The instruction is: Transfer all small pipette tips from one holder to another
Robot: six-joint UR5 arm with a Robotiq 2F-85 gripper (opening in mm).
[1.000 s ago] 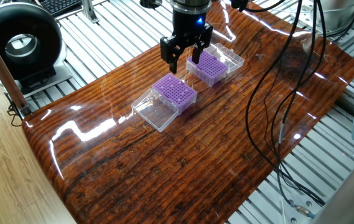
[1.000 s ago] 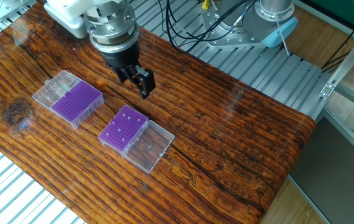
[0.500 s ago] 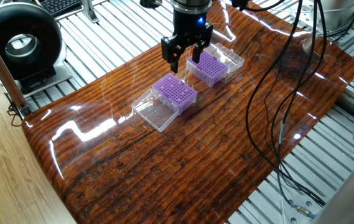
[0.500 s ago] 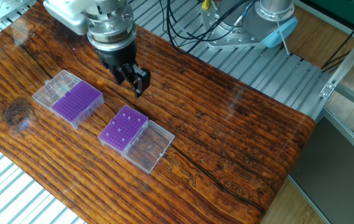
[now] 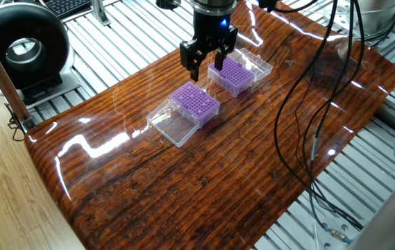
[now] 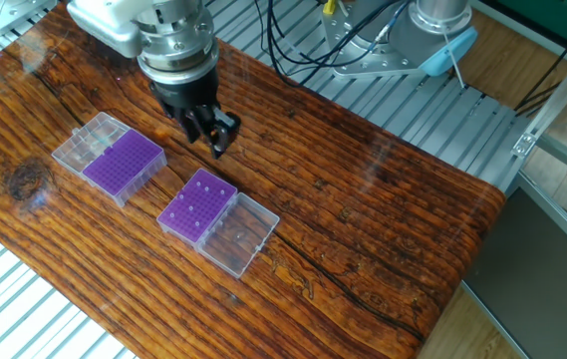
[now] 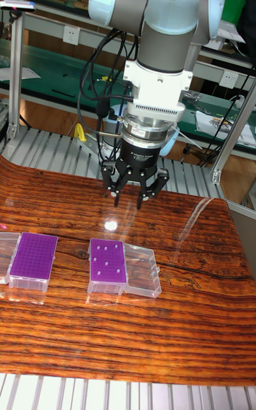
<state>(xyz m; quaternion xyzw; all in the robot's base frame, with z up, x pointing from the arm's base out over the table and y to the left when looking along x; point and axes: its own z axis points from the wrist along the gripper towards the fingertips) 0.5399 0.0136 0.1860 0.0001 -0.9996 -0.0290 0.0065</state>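
the gripper [image 7: 127,203] is being held open and empty above the table [image 6: 363,229]. small pipette tips [image 7: 107,262] are being kept in the purple rack [image 7: 108,266] beside the second rack [image 7: 34,256].

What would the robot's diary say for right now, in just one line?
end effector: open, empty, above table | racks: two purple, one holding small pipette tips, other looks bare | lids: open | step: no tip picked yet

Black round fan [image 5: 20,48] stands off the wooden table's [image 5: 204,173] corner; black cables [image 5: 322,83] hang over its opposite side.
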